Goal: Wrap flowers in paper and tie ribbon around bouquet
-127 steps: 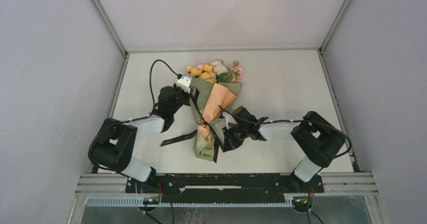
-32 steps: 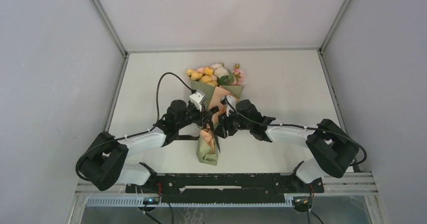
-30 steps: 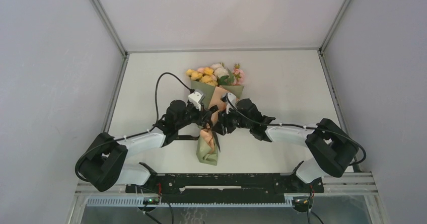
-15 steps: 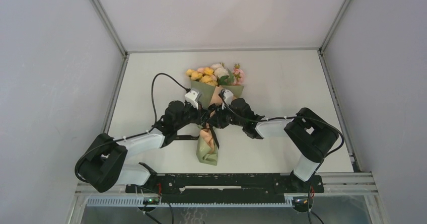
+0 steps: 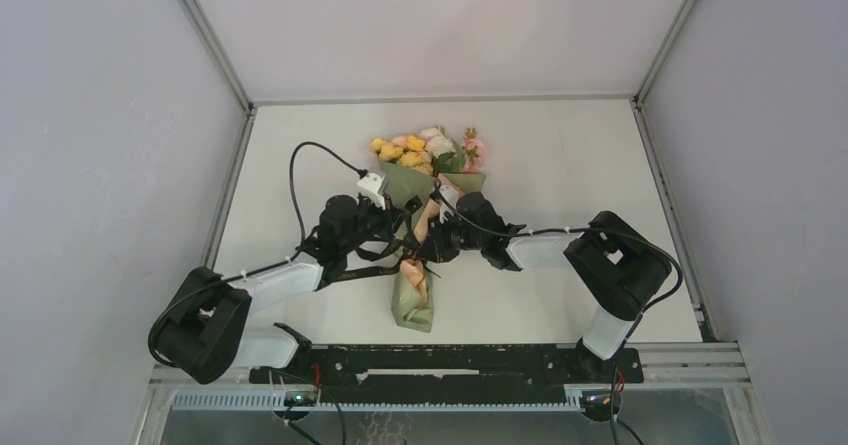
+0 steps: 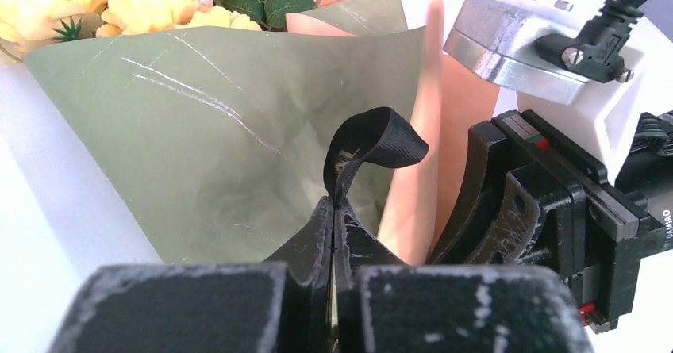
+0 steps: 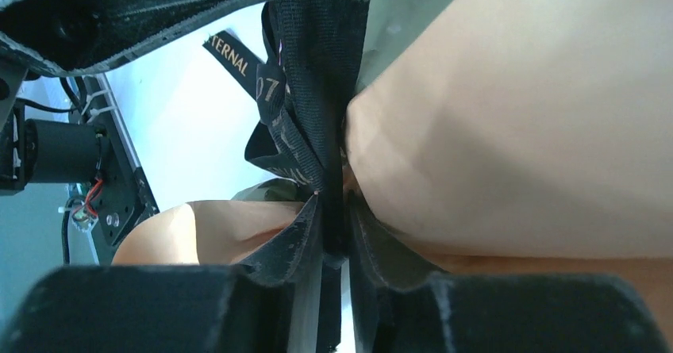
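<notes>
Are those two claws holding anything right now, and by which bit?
Both pinch the black ribbon: the left gripper a folded loop of it, the right gripper a bunched stretch against the paper.

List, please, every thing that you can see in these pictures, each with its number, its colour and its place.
flowers: one bunch, yellow, pink and white with green leaves, at the far end of the cone, mid table.
paper: one sheet, olive green and peach, wrapped as a cone around the stems.
ribbon: one, black with pale lettering, at the middle of the cone; a tail runs out to the left.
table: one, white, under everything.
left gripper: one, black, shut on a loop of the ribbon, left of the cone.
right gripper: one, black, shut on the ribbon, right of the cone.
</notes>
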Motion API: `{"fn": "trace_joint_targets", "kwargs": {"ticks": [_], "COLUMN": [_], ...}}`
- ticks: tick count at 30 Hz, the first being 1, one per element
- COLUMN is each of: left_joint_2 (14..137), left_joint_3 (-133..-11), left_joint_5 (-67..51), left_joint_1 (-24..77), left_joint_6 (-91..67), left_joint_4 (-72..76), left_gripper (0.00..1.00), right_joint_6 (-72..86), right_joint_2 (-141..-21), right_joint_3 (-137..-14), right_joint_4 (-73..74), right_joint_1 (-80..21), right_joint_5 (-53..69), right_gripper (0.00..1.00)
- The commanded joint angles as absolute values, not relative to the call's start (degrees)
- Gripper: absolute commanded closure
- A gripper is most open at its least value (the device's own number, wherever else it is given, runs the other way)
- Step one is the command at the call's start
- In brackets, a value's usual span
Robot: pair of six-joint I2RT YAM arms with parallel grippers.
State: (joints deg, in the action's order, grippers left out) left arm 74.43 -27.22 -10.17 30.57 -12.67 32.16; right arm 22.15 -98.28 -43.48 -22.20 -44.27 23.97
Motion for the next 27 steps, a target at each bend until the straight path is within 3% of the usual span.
{"fn": "trace_joint_targets", "kwargs": {"ticks": [1, 8, 13, 16, 20, 27], "left_joint_2": [72.32, 72.47, 72.42, 72.31, 72.20, 72.42], "left_joint_3": [-26.76, -23.59, -23.30, -23.14, -23.03, -23.27], "left_joint_5": [-11.49, -11.77, -11.85, -11.67, -11.44, -11.35], "left_joint_1": [30.32, 30.67, 30.84, 30.99, 31.13, 31.34], "left_joint_6": [-13.70, -12.65, -12.70, -12.74, -12.74, -12.59], "left_joint_4": [34.09, 34.27, 35.15, 35.24, 35.24, 35.20], "left_gripper": [1.00, 1.00, 1.00, 1.00, 1.00, 1.00], "right_joint_6": [19.09, 17.16, 14.98, 14.68, 13.82, 13.97], "right_joint_2": [-96.85, -89.26, -86.69, -86.57, -86.03, -88.91], "right_joint_3": [-44.91, -45.82, -42.95, -41.49, -40.09, -40.07], "right_joint_4": [-17.75, -10.51, -4.32, -2.82, -2.57, -3.90], "right_joint_1": [-43.65, -42.25, -44.64, -45.08, -45.19, -45.32], "right_joint_5": [26.43, 25.94, 24.30, 24.89, 25.30, 27.21], "right_gripper": [0.71, 0.49, 0.42, 0.43, 0.53, 0.55]}}
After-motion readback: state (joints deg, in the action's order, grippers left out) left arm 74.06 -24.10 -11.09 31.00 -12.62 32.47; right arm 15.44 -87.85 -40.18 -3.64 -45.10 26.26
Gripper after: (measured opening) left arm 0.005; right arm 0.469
